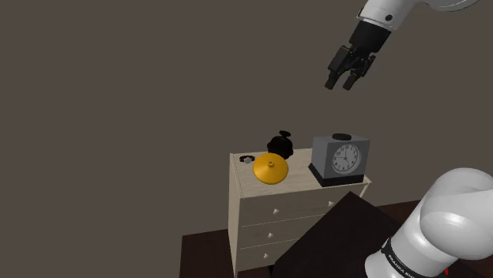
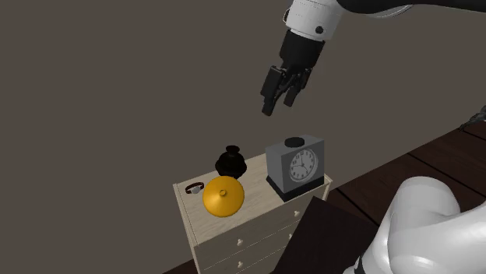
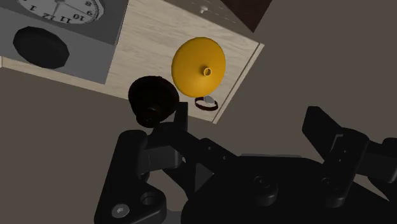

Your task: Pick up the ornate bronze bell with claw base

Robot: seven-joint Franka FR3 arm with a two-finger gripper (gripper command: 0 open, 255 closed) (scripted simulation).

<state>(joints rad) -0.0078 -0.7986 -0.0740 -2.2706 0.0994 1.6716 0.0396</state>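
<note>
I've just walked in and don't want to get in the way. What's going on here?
A white robot arm holds its black gripper open in the air, high above a pale dresser. It grips nothing. On the dresser top stand a black bell, a yellow dome with a knob, a grey clock and a small ring-like thing. The black bell looks like the piece to be picked up, and it is untouched.

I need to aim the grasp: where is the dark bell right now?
In the shoulder view the dark bell stands at the back of the dresser top, just behind the orange dome and left of the grey clock.
</note>
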